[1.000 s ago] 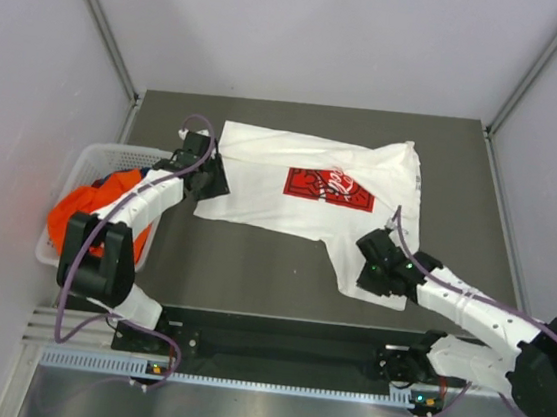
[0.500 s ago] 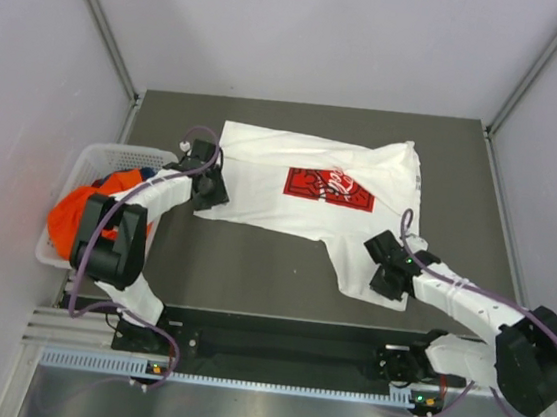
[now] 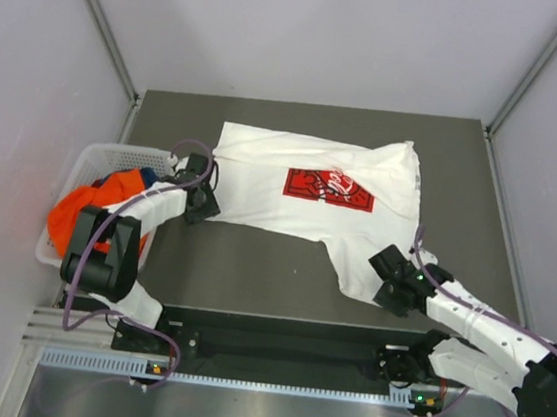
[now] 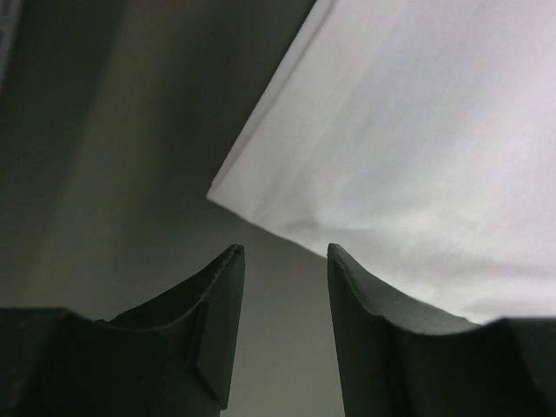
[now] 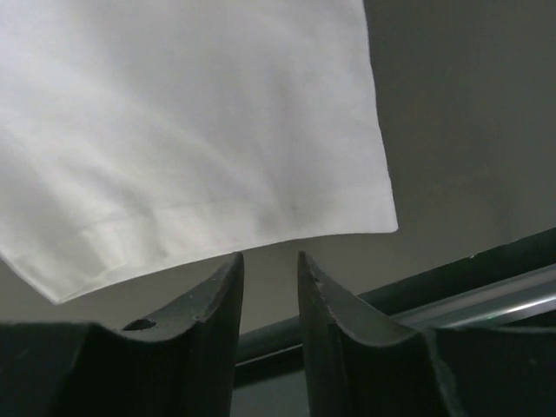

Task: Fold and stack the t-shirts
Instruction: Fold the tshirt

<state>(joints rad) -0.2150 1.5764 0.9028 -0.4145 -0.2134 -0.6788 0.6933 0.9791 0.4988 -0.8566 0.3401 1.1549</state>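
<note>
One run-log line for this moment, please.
left gripper: open, near white t-shirt corner | right gripper: open, near its edge | nothing held

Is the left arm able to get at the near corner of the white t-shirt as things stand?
Probably yes: the open left gripper sits just before the white t-shirt, only table between.

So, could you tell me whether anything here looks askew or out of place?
The white t-shirt lies crooked, not flat: its far right corner is bunched, and a flap trails toward the near edge of the table. At the left, the orange t-shirt looks heaped over the rim of the basket.
</note>
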